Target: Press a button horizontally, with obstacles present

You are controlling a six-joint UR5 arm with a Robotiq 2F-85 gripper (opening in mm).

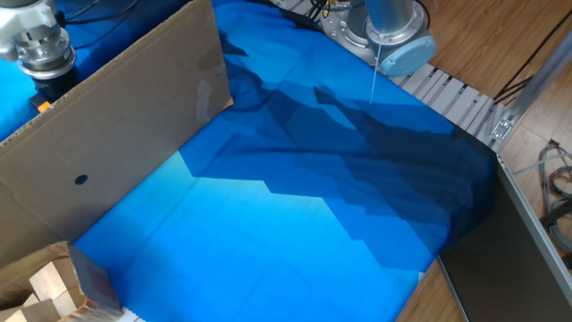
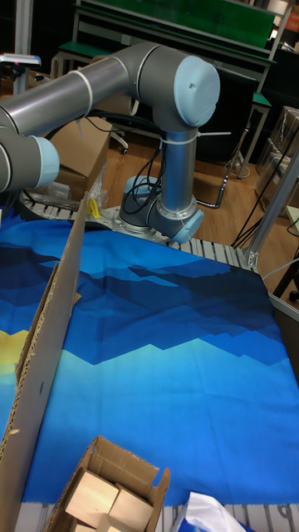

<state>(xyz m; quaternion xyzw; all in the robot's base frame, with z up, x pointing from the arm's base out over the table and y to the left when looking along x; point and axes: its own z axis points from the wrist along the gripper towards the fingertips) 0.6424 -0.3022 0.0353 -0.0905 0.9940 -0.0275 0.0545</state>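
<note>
I see a large brown cardboard sheet [image 1: 107, 125] standing on edge across the blue-draped table [image 1: 295, 224]. Behind its top edge, a sliver of orange shows on my gripper, whose fingers are hidden, so I cannot tell their state.

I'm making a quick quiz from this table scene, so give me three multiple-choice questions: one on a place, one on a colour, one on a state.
1. Where is the small open cardboard box of pale wooden blocks?
A. the near edge of the table
B. beside the robot base
C. on top of the sheet

2. What colour is the patterned cloth?
A. red
B. blue
C. green

3. How does the large flat brown cardboard sheet stand?
A. flat on the cloth
B. upright on its edge
C. rolled up

A: the tall view shows it nearest the camera.
B: blue in both views.
B: it rises as a wall.
</note>
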